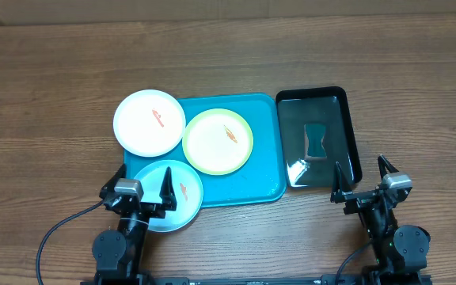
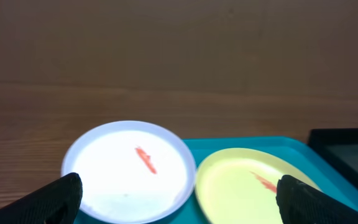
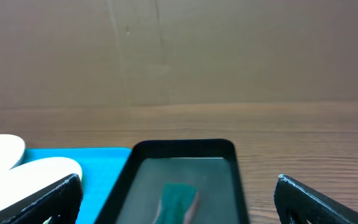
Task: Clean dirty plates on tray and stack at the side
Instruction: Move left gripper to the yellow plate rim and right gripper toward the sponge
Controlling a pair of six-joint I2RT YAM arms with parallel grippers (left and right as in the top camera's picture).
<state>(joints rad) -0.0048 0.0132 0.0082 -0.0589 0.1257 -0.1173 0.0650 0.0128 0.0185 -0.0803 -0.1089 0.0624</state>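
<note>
The turquoise tray [image 1: 260,170] lies mid-table. A white plate [image 1: 149,123] with an orange smear overlaps its left rim. A yellow-green plate [image 1: 218,141] with a smear sits on the tray. A light blue plate [image 1: 176,198] with a smear hangs over the tray's front left corner. My left gripper [image 1: 143,188] is open and empty, over the blue plate's left part. In the left wrist view the white plate [image 2: 126,171] and yellow-green plate [image 2: 244,196] lie ahead of the gripper [image 2: 179,198]. My right gripper [image 1: 364,179] is open and empty, in front of the black tray.
A glossy black tray [image 1: 350,142] right of the turquoise tray holds a green sponge [image 1: 317,141], which also shows in the right wrist view [image 3: 178,202] ahead of the right gripper [image 3: 179,198]. Bare wooden table lies all round.
</note>
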